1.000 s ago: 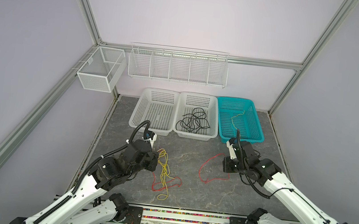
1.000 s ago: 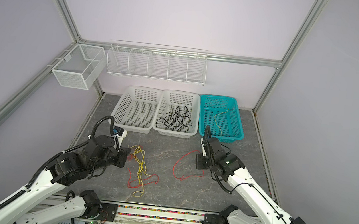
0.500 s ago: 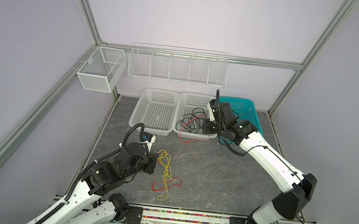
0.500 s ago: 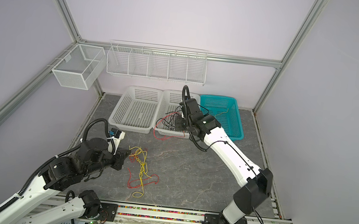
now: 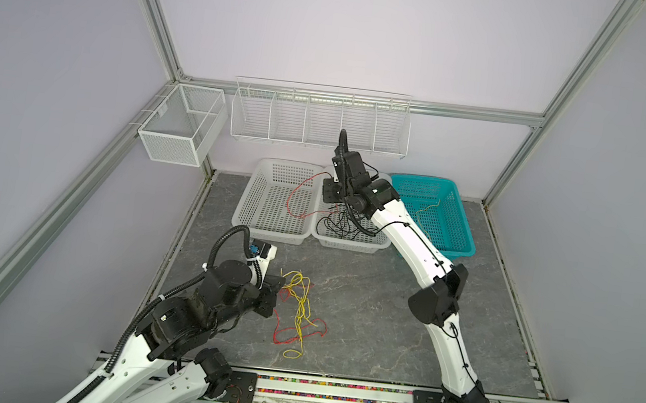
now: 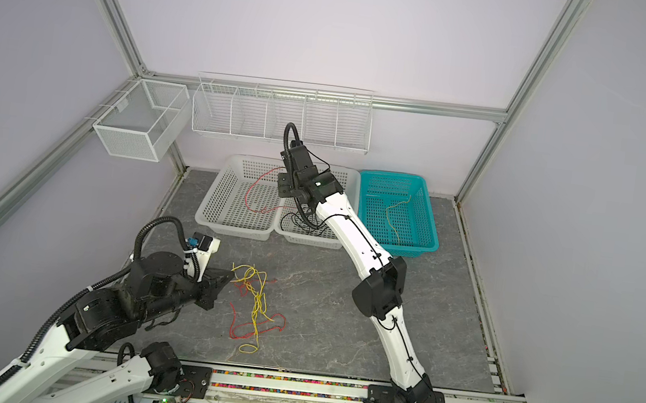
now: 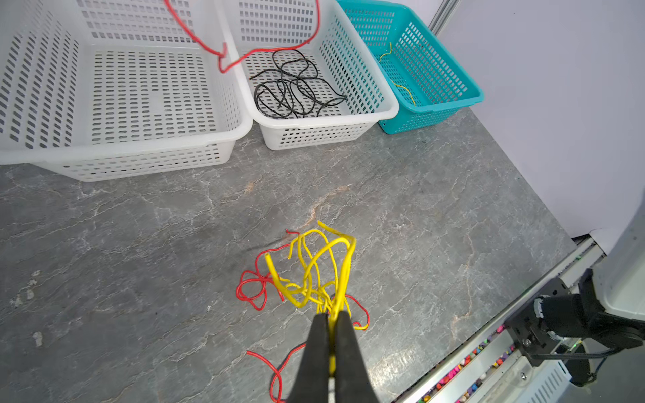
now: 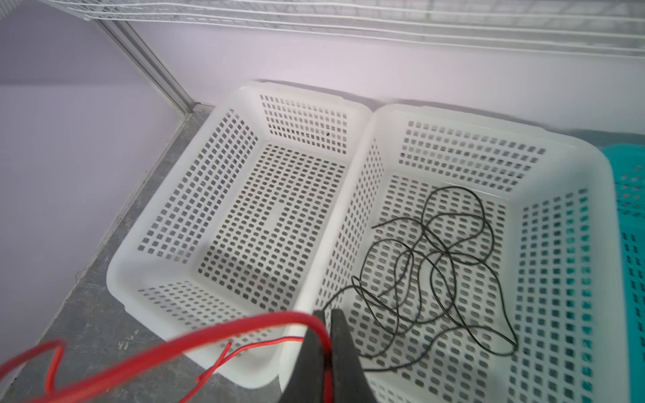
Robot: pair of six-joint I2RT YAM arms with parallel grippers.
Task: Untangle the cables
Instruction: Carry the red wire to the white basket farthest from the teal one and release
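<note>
A tangle of yellow cable and red cable lies on the grey table, left of centre in both top views. My left gripper is shut on a yellow strand at the tangle's edge, low over the table. My right gripper is shut on another red cable, held above the seam between the two white baskets. That red cable droops into the left white basket. Black cables lie coiled in the middle white basket. One yellow cable lies in the teal basket.
The three baskets stand side by side along the back wall. Above them hangs a white wire shelf, and a mesh box is fixed to the left frame. A rail runs along the table's front edge.
My right arm swung from the table's right side up to the baskets, carrying the red cable off the table, then on leftward. The left gripper has stayed at the yellow tangle.
</note>
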